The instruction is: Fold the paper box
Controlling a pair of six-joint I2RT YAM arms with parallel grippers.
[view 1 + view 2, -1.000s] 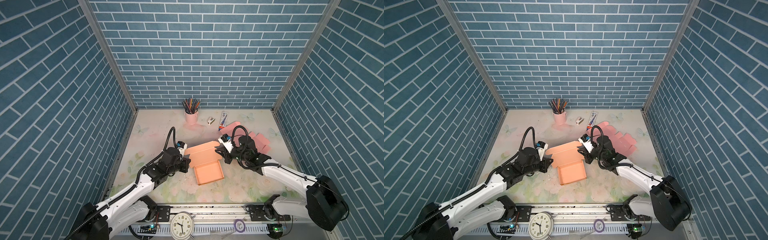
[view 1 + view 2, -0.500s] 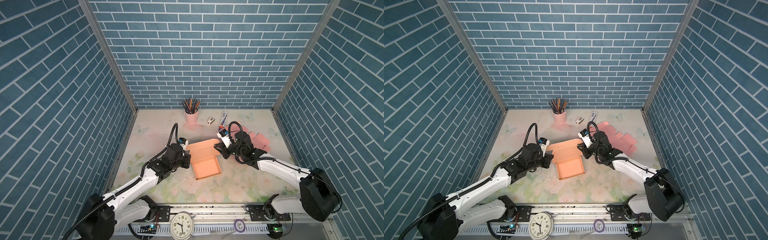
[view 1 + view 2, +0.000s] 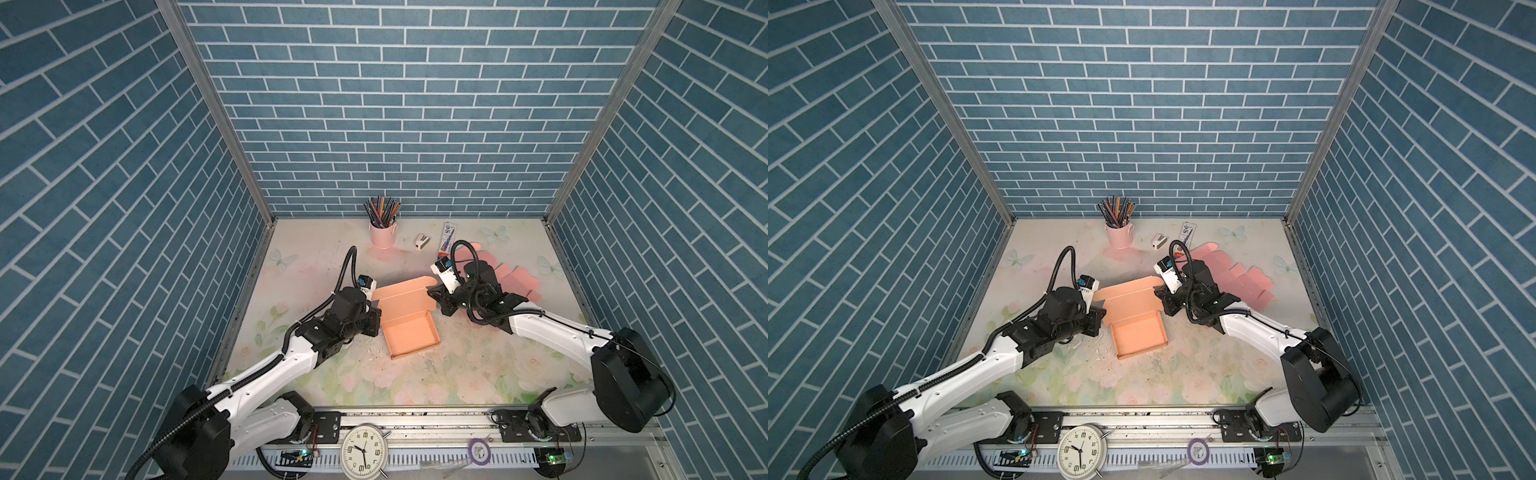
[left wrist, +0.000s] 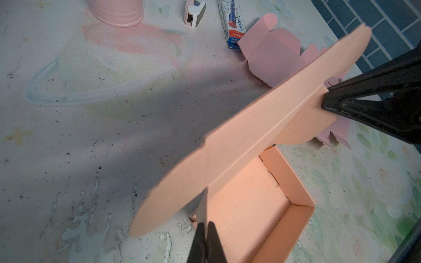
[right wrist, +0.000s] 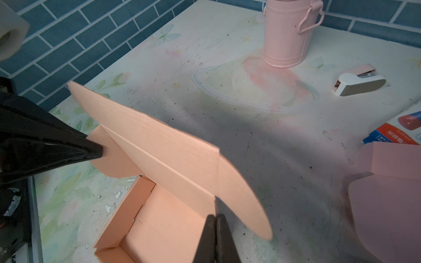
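Two slim robot arms. The left arm and right arm had glossy white links joined by rounded black joints, with a large black drum-shaped housing at each base. A ribbed black cable arched over each wrist. A small white camera block with a blue mark sat on each wrist. The left gripper and right gripper had thin, black, tapered fingers.
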